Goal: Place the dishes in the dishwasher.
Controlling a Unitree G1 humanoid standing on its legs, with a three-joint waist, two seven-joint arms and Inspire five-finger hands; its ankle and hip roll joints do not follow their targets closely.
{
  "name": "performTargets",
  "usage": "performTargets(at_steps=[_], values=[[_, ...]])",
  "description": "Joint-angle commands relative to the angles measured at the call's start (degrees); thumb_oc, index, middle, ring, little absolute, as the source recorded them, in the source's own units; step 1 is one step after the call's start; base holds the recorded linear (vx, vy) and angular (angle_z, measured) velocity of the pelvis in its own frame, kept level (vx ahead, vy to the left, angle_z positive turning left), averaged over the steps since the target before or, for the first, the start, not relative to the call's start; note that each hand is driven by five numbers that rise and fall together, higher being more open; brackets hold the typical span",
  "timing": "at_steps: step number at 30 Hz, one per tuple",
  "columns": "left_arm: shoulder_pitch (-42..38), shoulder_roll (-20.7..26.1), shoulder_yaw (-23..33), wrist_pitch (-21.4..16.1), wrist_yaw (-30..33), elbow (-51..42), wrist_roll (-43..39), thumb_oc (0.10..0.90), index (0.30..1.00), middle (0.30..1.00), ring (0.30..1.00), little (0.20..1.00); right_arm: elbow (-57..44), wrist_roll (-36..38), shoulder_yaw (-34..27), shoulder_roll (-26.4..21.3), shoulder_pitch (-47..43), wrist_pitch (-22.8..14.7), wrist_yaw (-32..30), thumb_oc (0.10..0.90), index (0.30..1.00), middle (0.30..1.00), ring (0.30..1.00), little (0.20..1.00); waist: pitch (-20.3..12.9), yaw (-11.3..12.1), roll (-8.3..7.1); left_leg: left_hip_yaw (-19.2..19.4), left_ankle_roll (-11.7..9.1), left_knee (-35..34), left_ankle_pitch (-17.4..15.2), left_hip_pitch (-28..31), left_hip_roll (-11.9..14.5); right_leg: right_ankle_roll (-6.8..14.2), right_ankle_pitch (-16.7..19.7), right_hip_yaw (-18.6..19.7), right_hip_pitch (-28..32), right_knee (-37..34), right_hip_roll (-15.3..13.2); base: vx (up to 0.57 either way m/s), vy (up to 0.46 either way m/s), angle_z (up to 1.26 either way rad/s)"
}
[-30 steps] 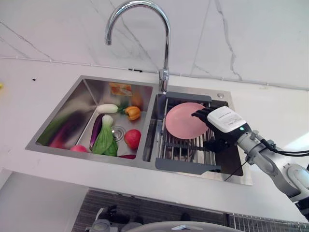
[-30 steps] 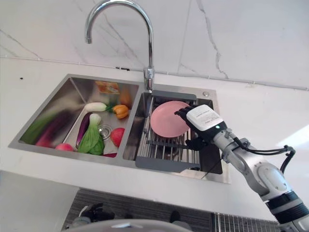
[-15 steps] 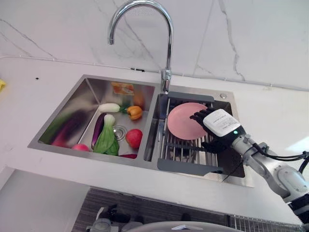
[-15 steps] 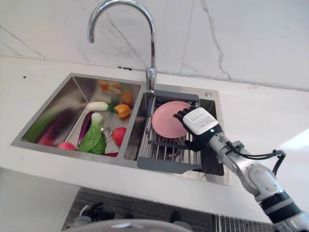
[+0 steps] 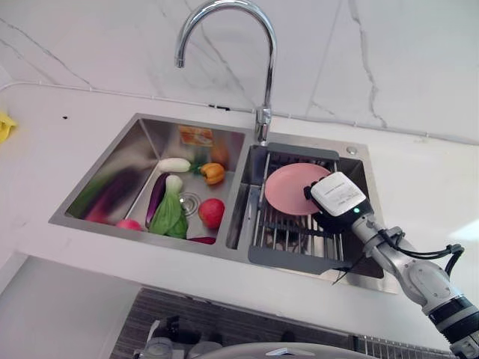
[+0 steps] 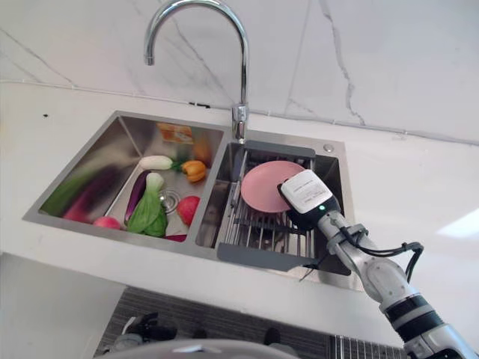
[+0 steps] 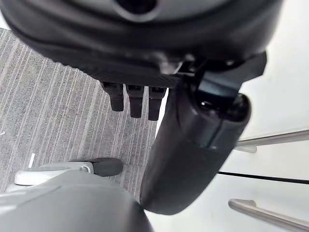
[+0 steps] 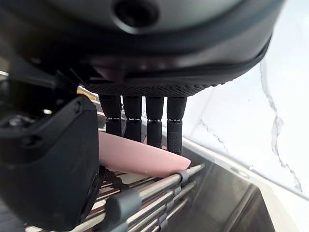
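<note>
While the right hand (image 5: 334, 200) reaches into the sink's right basin, its fingers (image 8: 155, 126) lie over the pink plate (image 5: 293, 188).

Straight and side by side, those fingers rest on the plate's upper face, with the thumb (image 8: 48, 159) below its rim, so the plate sits between thumb and fingers; whether they truly clamp it I cannot tell. Beneath the fingers the plate leans on the dark drying rack (image 6: 258, 228). Well beyond the fingertips, in the left basin (image 5: 131, 161), lie bok choy (image 5: 169, 213), a red tomato (image 5: 212, 212), an orange pepper (image 5: 212, 173) and an eggplant (image 5: 157, 197). Hanging beside a white cabinet front (image 7: 285, 96), the left hand (image 7: 193, 145) has fingers (image 7: 135, 100) pointing down, relaxed and holding nothing.
</note>
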Motion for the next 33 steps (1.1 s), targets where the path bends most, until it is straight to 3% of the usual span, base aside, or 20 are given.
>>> performTargets(at_steps=[1,9,15,20,21,23,24,27,28,29,30,31,32,33], values=[[1.22,1.14,-5.57,1.37,1.29,9.03,2.08,0.8,0.9,0.9,0.9,0.9,-1.07,-2.63,-1.12,0.09,-7.31,5.53,-5.75,0.4,0.3,0.3,0.3,0.3,-2.63,2.31,-1.36,-2.27,-4.07,0.14,3.07,-2.89,1.94,5.65,-3.14,-0.9,4.89,1.08,-5.24,0.0,0.0,0.0],[1.14,0.85,-6.09,1.15,2.2,8.33,1.75,0.8,0.9,0.9,0.9,0.9,-6.35,-0.17,-4.03,1.06,-6.84,5.66,-8.96,0.4,0.3,0.3,0.3,0.3,-2.67,2.41,-1.04,-2.38,-4.06,0.14,3.19,-3.02,1.91,5.66,-3.14,-0.97,4.8,1.08,-5.24,0.0,0.0,0.0],[1.83,-0.19,-6.66,0.96,3.29,7.08,1.38,0.8,0.9,0.9,0.9,0.9,-15.53,8.55,-13.02,3.78,-2.28,5.27,-13.64,0.4,0.3,0.3,0.3,0.3,-2.58,1.63,-0.62,-2.46,-4.09,0.14,3.37,-3.16,1.91,5.58,-3.06,-1.12,4.68,1.08,-5.22,-0.01,-0.002,0.05],[2.69,-0.49,-6.28,1.02,4.43,6.79,1.23,0.8,0.9,0.9,0.9,0.9,-21.2,25.37,-19.97,9.83,1.77,1.4,-17.03,0.4,0.3,0.3,0.3,0.3,-2.44,0.83,-0.35,-2.3,-4.24,0.14,3.82,-3.36,2.06,5.44,-3.15,-1.1,4.55,1.08,-5.01,0.0,0.0,0.0],[2.86,-0.16,-5.84,1.21,4.66,7.12,1.41,0.8,0.9,0.9,0.9,0.9,-22.76,34.77,-23.13,12.75,3.64,-0.63,-17.28,0.4,0.3,0.3,0.3,0.3,-2.27,0.19,-0.15,-2.29,-4.65,0.14,4.44,-3.79,2.08,5.25,-3.27,-1.61,4.49,1.08,-4.76,0.0,0.0,0.0],[2.69,-0.06,-5.77,1.29,4.94,7.12,1.49,0.8,0.9,0.9,0.9,0.9,-23.76,38.34,-24.62,14.26,4.66,-1.68,-17.47,0.4,0.3,0.3,0.3,0.3,-2.04,-0.15,-0.03,-2.58,-4.97,0.14,4.92,-4.37,1.99,5.16,-3.22,-1.97,4.5,1.08,-4.76,-0.02,-0.019,0.08],[2.69,-0.06,-5.77,1.29,4.94,7.12,1.49,0.8,0.9,0.9,0.9,0.9,-23.76,38.34,-24.62,14.26,4.66,-1.68,-17.47,0.4,0.3,0.3,0.3,0.3,-2.04,-0.15,-0.03,-2.58,-4.97,0.14,4.92,-4.37,1.99,5.16,-3.22,-1.97,4.5,1.08,-4.76,-0.04,-0.042,0.14],[2.77,1.71,-4.5,1.41,5.83,5.66,0.73,0.8,0.9,0.9,0.9,0.9,-25.67,56.85,-29.74,19.87,7.69,-5.46,-14.3,0.4,0.3,0.3,0.3,0.3,-1.0,-1.74,0.67,-2.83,-5.35,0.44,5.65,-5.7,1.82,4.61,-4.25,-2.72,4.72,1.58,-4.45,-0.04,-0.044,0.37],[2.12,1.86,-4.82,1.16,5.77,4.88,0.05,0.8,0.9,0.9,0.9,0.9,-25.06,61.41,-30.95,20.31,7.5,-6.86,-14.04,0.4,0.3,0.3,0.3,0.3,0.37,-2.52,0.5,-2.92,-5.19,3.29,5.58,-7.13,0.83,4.19,-4.14,-2.17,3.35,4.03,-4.97,-0.05,-0.008,0.43],[2.12,1.86,-4.82,1.16,5.77,4.88,0.05,0.8,0.9,0.9,0.9,0.9,-25.06,61.41,-30.95,20.31,7.5,-6.86,-14.04,0.4,0.3,0.3,0.3,0.3,0.37,-2.52,0.5,-2.92,-5.19,3.29,5.58,-7.13,0.83,4.19,-4.14,-2.17,3.35,4.03,-4.97,-0.11,0.016,0.2],[1.77,2.24,-4.95,1.06,6.08,4.4,-0.84,0.8,0.9,0.9,0.9,0.9,-24.23,64.75,-30.95,20.67,6.57,-7.35,-12.92,0.4,0.3,0.3,0.3,0.3,1.16,-2.46,0.32,-5.74,-5.1,6.19,4.46,-8.01,-0.46,3.89,-4.09,-0.6,1.12,6.61,-5.25,-0.31,0.055,0.05],[0.8,2.53,-4.61,0.48,6.54,3.34,-3.81,0.8,0.9,0.9,0.9,0.9,-23.07,70.05,-29.81,20.58,4.02,-8.7,-12.26,0.4,0.3,0.3,0.3,0.3,2.83,-3.24,-0.82,-9.3,-4.74,16.9,-0.51,-8.49,-3.1,3.02,-3.85,2.77,-4.47,12.11,-6.2,-0.32,0.064,-0.1],[0.66,2.54,-4.56,0.49,6.54,3.35,-3.83,0.8,0.9,0.9,0.9,0.9,-22.97,70.12,-29.84,20.56,3.84,-8.75,-12.23,0.4,0.3,0.3,0.3,0.3,2.77,-3.22,-0.88,-9.23,-4.66,17.5,-0.58,-9.1,-3.26,3.09,-3.76,2.9,-4.96,12.36,-6.32,-0.42,0.188,-0.55],[0.29,3.08,-4.61,0.16,6.86,2.64,-4.19,0.8,0.9,0.9,0.9,0.9,-23.84,71.18,-31.14,21.06,3.75,-9.09,-11.44,0.4,0.3,0.3,0.3,0.3,2.66,-4.05,-1.41,-12.78,-4.53,19.95,-1.69,-6.85,-3.0,2.71,-3.05,4.22,-7.41,12.82,-6.25,-0.19,0.204,-0.9]])
